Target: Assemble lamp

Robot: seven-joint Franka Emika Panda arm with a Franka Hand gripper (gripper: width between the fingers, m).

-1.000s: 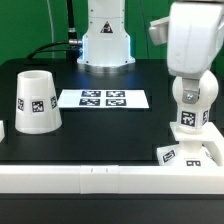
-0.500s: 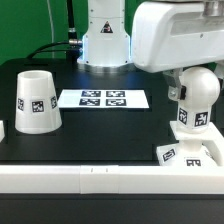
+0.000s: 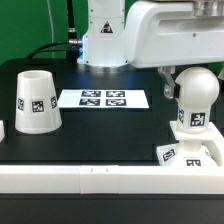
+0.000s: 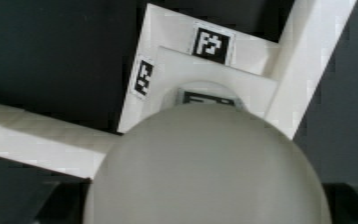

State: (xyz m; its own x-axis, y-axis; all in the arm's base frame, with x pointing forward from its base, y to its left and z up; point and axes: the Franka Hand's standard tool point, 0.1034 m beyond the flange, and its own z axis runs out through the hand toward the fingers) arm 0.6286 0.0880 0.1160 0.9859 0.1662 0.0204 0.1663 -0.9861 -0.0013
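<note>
we see the bulb (image 3: pixel 195 98) upright on the base (image 3: pixel 205 148) at the exterior view's right, long axis vertical, ball head up. the shade (image 3: pixel 35 100) stands well apart, narrow end up. the arm (image 3: pixel 165 35) hangs above the bulb. the jaws stand closed on the ball head.

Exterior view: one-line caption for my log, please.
Bulb upright on base at the exterior view's right, shade at its left, marker board between, arm above bulb.

Probably a robotics lab: black table (image 3: pixel 100 135), tagged marker board (image 3: pixel 103 99), robot arm's white base (image 3: pixel 104 45) behind.
</note>
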